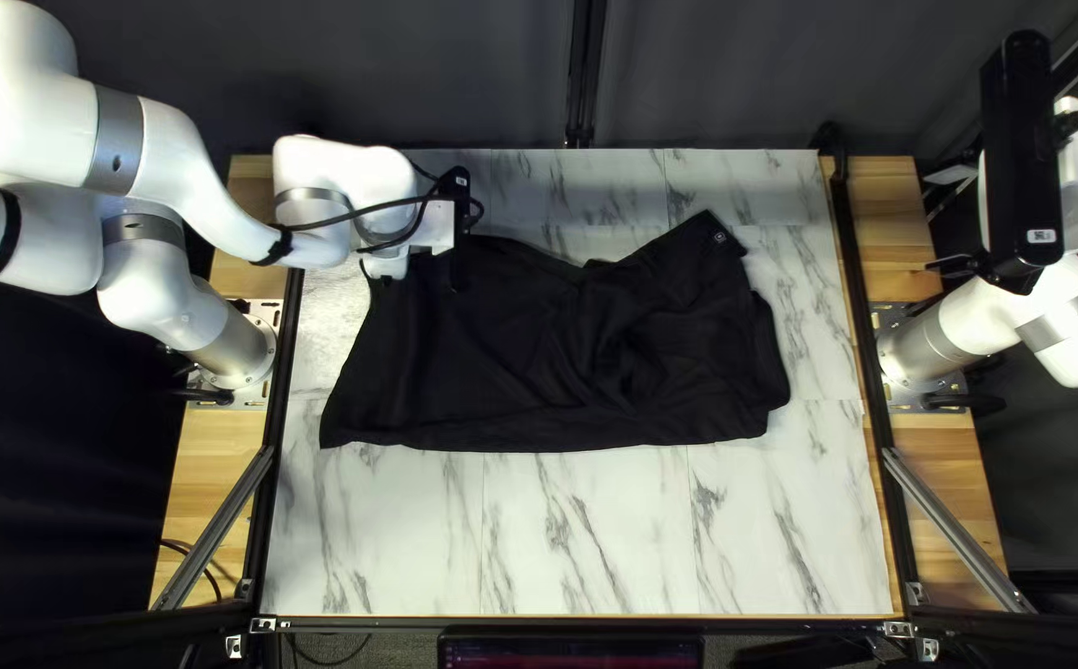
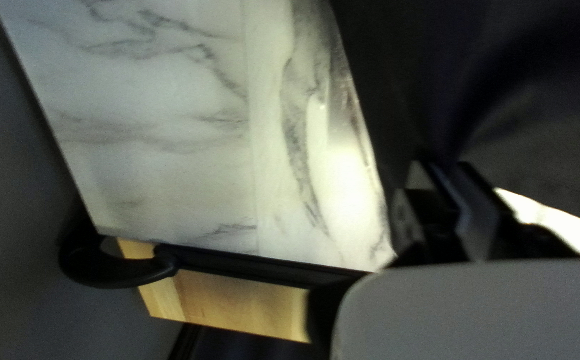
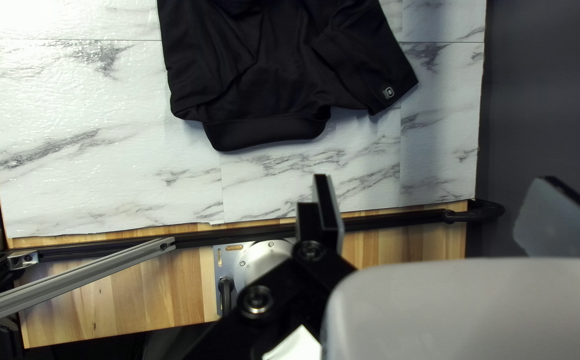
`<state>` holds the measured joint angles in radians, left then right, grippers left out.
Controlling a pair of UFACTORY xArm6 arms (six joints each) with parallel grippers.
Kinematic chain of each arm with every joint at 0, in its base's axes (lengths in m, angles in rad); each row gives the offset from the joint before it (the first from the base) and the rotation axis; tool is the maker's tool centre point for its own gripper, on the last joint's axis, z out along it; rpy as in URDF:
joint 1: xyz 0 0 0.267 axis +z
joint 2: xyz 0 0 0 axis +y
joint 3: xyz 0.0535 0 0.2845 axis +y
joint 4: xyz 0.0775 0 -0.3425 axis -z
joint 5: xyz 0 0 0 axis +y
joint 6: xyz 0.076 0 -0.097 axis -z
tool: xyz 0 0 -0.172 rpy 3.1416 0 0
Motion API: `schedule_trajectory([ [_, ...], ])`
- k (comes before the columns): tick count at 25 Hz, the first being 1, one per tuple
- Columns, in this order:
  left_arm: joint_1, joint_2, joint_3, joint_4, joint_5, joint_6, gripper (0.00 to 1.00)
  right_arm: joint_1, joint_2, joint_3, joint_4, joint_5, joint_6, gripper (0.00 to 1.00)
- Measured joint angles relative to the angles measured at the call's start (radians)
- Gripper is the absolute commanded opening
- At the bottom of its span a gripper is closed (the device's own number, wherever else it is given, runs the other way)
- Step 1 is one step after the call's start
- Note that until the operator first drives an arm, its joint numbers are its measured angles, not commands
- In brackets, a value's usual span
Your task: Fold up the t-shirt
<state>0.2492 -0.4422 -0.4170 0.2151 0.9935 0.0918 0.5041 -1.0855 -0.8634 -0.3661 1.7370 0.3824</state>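
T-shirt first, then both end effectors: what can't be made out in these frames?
- Top left view: the T-shirt's corner under the left arm, hidden by it; inner layers, hidden by the top one.
- Left wrist view: whether the left end effector grips cloth; blurred, black on black.
- Right wrist view: the shirt's far part, cut off by the edge.

It's a black t-shirt (image 1: 502,359) with one pale badge (image 3: 388,93), white tabletop (image 1: 588,533) streaked marble-grey, and golden wood strips (image 1: 223,434) left and right!
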Motion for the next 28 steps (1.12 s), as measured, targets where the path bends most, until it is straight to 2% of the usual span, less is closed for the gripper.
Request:
schedule_trajectory([
  [5, -0.002, 0.062, -0.083, -0.030, -0.030, 0.063, 1.00, 0.000, 0.000, 0.000, 0.000, 0.000, 0.000, 1.00],
  [14, 0.041, 0.335, -0.258, -0.111, -0.264, 0.271, 1.00, 0.000, 0.000, 0.000, 0.000, 0.000, 0.000, 1.00],
  [21, 0.068, 0.486, -0.364, -0.217, -0.379, 0.464, 1.00, 0.000, 0.000, 0.000, 0.000, 0.000, 0.000, 1.00],
  [28, 0.053, 0.598, -0.444, -0.339, -0.429, 0.599, 1.00, 0.000, 0.000, 0.000, 0.000, 0.000, 0.000, 1.00],
])
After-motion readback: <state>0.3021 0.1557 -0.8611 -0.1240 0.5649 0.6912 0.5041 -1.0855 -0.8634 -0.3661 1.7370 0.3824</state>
